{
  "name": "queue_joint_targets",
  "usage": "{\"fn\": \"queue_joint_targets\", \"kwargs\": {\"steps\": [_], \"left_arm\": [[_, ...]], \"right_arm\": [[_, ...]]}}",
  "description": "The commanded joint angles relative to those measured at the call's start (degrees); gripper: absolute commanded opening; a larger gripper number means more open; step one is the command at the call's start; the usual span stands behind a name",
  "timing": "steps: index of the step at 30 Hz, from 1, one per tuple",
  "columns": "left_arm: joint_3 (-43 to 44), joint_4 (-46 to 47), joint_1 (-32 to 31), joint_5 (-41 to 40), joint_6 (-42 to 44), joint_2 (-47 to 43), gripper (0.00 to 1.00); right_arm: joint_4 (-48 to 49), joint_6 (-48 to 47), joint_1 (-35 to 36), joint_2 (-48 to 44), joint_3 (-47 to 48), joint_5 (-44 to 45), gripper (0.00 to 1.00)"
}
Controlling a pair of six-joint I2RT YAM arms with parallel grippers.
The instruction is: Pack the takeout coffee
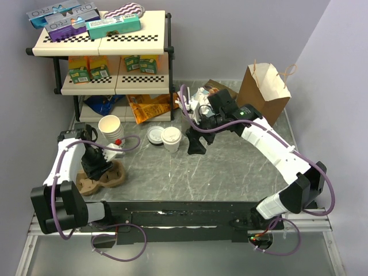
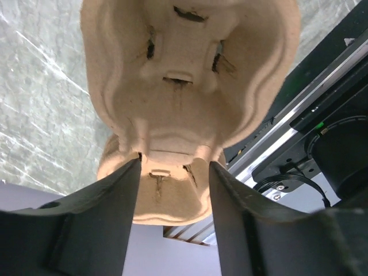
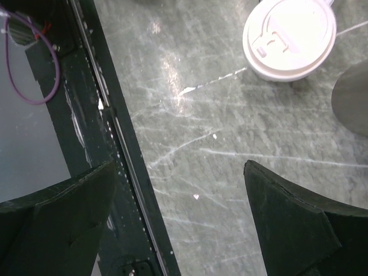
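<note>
The takeout coffee (image 1: 171,138), a small off-white cup with a white sip lid, stands upright mid-table; the right wrist view shows its lid (image 3: 289,37) from above. My right gripper (image 1: 195,145) (image 3: 178,195) hangs open just right of it, apart from it, with only bare tabletop between the fingers. At the near left lies a tan pulp cup carrier (image 1: 104,178) (image 2: 190,86). My left gripper (image 1: 96,164) (image 2: 174,164) is right over it, jaws parted either side of one lobe. The carrier spreads wider than the gap behind the fingers.
A brown paper bag (image 1: 263,92) stands open at the back right. A stack of lidless cups (image 1: 110,125) and loose white lids (image 1: 155,135) sit left of the coffee. A stocked shelf (image 1: 103,40) lines the back left. A black rail (image 1: 184,210) runs along the near edge.
</note>
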Motion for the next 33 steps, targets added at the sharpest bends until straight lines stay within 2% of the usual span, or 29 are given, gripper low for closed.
{"fn": "queue_joint_targets", "kwargs": {"steps": [1,6,14,19,23,33], "left_arm": [[2.8,0.0,0.3,1.2,2.6,1.0,0.54],[0.9,1.4,0.2,0.1,3.1,-0.2,0.53],[0.5,1.4,0.2,1.9,4.9,-0.2,0.46],[-0.8,2.8,0.2,0.8,4.6,0.4,0.47],[-1.2,2.3,0.2,1.5,4.4,0.6,0.54],[-2.4,1.2,0.3,2.7,4.9,0.9,0.51]], "right_arm": [[-5.3,-2.7,-0.1,-1.2,2.4,0.9,0.97],[-12.0,-6.6,0.0,0.3,2.9,4.1,0.97],[-14.4,-7.4,-0.1,3.5,6.3,4.0,0.97],[-14.2,-7.7,-0.1,4.5,6.6,3.3,0.97],[-13.5,-7.5,0.0,4.4,5.8,2.7,0.97],[-13.8,-7.2,-0.1,6.3,7.4,2.7,0.97]]}}
